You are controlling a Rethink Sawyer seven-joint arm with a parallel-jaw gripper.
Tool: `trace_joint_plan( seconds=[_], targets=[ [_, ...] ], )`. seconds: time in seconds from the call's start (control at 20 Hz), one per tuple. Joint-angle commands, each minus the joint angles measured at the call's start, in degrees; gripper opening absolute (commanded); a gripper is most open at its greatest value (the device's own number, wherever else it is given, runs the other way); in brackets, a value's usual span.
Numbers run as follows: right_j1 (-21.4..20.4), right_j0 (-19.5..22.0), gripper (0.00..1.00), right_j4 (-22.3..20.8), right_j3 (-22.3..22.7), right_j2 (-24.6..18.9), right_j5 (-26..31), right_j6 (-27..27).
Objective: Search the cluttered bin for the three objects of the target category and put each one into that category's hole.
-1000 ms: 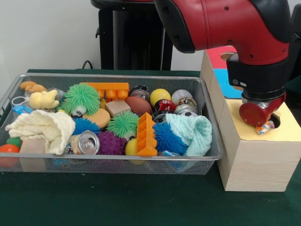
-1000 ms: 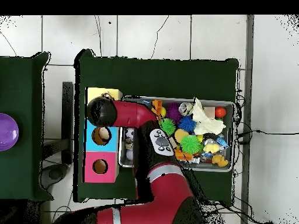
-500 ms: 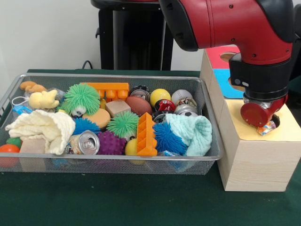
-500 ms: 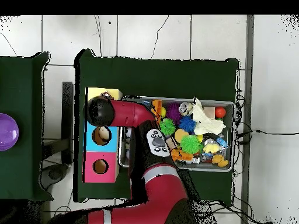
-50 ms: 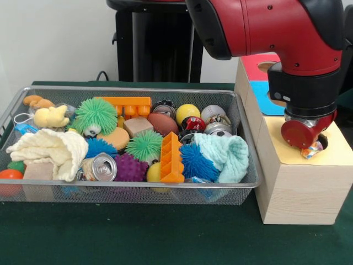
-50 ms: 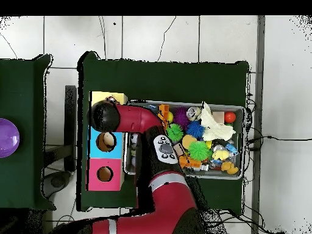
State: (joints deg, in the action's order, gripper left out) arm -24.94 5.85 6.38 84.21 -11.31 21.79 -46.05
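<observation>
Gripper [image 5: 310, 148] low over yellow hole [image 5: 321, 141] of wooden box [image 5: 300, 187], crinkly wrapper [image 5: 311, 149] beneath, finger spread impossible to tell

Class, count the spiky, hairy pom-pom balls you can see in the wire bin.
4: large green back left, smaller green centre, blue by the cream cloth, blue front right. More may be buried.

the wire bin [image 5: 242, 182] is packed wall to wall, no bare floor between the toys. the orange toothed block [image 5: 171, 159] stands tall mid-bin, blue spiky ball [image 5: 197, 162] and mint cloth [image 5: 227, 157] tight against it. beside the bin, the arm's wrist [image 5: 304, 105] sits right over the wooden box's [image 5: 298, 190] yellow top, blocking that hole; the blue and pink holes are uncovered.
</observation>
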Motion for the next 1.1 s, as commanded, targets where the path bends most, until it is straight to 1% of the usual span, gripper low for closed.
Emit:
trace_joint_plan(
  seconds=[0.05, 0.2, 0.4, 0.75, 0.8, 0.9, 0.95, 1.05, 1.1],
  targets=[
    [2.1, 3.3, 0.00, -0.1, 5.6, 1.0, -1.9, -14.7],
    [2.2, 3.5, 0.00, -0.8, 5.5, 1.3, -2.1, -14.0],
    [3.5, 4.4, 0.00, -1.9, 5.4, 0.3, -4.0, -12.6],
    [3.0, 4.1, 0.00, -2.3, 5.5, 0.9, -3.4, -12.3],
    [3.0, 4.4, 1.00, -2.4, 5.6, 0.5, -3.5, -12.1],
    [3.0, 3.9, 1.00, -1.6, 5.3, 1.5, -1.3, -12.7],
    [2.8, 4.9, 1.00, -1.1, 6.5, 0.5, -3.0, -13.6],
    [2.3, 5.3, 1.00, -3.8, 5.4, -0.6, -2.7, -9.1],
    [2.2, 4.9, 1.00, -3.0, 5.4, -0.2, -1.4, -9.9]
  ],
)
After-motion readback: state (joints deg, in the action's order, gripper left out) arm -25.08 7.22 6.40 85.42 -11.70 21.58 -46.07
